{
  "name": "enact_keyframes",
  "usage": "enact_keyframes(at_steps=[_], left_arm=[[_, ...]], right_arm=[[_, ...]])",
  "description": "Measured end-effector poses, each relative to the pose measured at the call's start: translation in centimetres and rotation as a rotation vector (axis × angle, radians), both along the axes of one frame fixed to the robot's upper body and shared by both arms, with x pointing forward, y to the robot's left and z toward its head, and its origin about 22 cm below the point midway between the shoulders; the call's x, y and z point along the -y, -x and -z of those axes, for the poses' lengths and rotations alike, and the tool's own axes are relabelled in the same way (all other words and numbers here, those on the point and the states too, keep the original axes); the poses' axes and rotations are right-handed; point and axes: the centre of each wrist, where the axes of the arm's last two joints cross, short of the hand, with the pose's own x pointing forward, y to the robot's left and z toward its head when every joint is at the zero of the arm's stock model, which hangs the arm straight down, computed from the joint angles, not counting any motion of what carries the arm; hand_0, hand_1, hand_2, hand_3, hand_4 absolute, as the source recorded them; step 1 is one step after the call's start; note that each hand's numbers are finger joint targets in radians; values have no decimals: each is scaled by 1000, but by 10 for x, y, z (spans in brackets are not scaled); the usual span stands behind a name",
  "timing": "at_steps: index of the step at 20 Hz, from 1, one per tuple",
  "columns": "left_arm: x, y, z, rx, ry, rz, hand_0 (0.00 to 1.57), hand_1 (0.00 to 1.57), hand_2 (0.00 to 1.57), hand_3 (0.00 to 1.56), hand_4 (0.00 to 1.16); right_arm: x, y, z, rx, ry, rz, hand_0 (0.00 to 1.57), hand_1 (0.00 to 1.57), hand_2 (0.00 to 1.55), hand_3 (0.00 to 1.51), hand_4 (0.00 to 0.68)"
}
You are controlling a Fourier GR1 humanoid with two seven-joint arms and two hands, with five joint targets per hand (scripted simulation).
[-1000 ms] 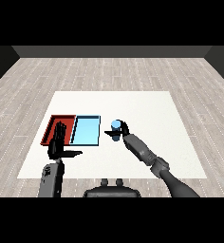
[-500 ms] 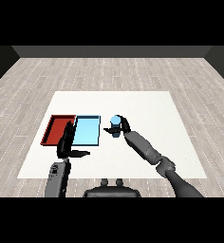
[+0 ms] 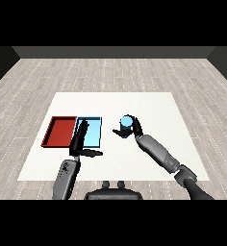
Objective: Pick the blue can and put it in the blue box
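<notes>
The blue can (image 3: 126,123) stands upright, right of the trays, and my right hand (image 3: 132,129) is curled round it, fingers round its far side, thumb across its near side. Whether it rests on the table or hangs just above it I cannot tell. The light blue tray (image 3: 93,132) lies left of the can with a strip of table between them. My left hand (image 3: 80,140) is raised with straight fingers over the blue tray's left edge, its thumb pointing right, holding nothing.
The red tray (image 3: 59,131) lies against the blue tray's left side. The white table (image 3: 149,105) stretches behind and right of the can, with its front edge near my forearms.
My left hand has shifted right, from over the red tray to the blue tray's left edge. The right hand and the can have drifted slightly to the right.
</notes>
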Motion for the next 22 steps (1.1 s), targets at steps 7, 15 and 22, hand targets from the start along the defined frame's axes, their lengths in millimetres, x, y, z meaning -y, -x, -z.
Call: enact_keyframes(at_steps=[7,15,22], left_arm=[[18,-3,0,-21,9,17,0,0,0,0,0],[47,-17,5,-45,3,68,0,0,0,0,0],[61,-14,11,-67,21,96,0,0,0,0,0]], right_arm=[[-7,21,-28,46,-27,-1,1502,1502,1469,1397,590],[-23,29,-49,102,-23,-26,1501,1501,1459,1392,582],[-17,36,-62,136,-20,-20,1460,1460,1438,1379,589]])
